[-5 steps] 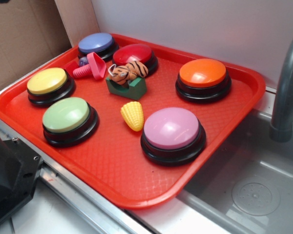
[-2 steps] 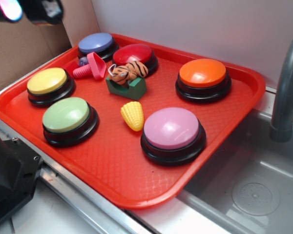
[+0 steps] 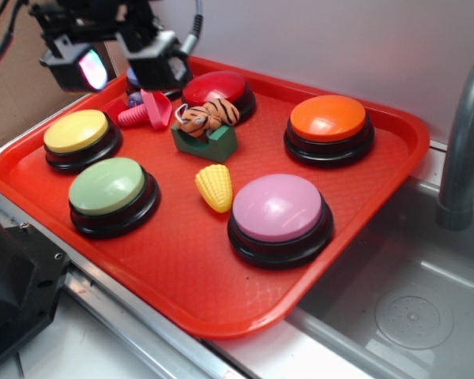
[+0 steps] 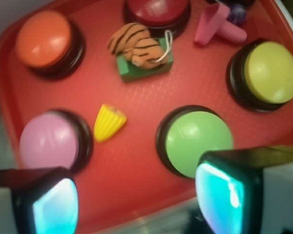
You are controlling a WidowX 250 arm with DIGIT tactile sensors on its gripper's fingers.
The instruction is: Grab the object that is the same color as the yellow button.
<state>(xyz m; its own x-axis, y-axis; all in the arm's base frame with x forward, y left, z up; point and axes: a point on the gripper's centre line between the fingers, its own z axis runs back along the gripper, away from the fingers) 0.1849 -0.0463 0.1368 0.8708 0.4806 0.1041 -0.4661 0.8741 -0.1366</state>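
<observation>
Since the earlier frame the gripper (image 3: 114, 63) has travelled in over the tray's (image 3: 182, 268) near side, by the green button; jaws stand wide apart and empty, fingers (image 4: 53, 207) framing the wrist view. Corn cob (image 4: 108, 122) lies ahead and below, between the pads, beside the pink button (image 4: 49, 141); its long axis runs obliquely, narrow end nearest the gripper. Yellow button (image 3: 77, 132) sits just beside the gripper.

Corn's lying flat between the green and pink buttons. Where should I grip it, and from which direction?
Come straight down on the corn and close the jaws across its wide middle, perpendicular to its length. It lies flat on the tray, tapered and ridged, so the narrow tip would likely slip. The gap beside it looks roomy on the green button's side but tight on the pink button's.
</observation>
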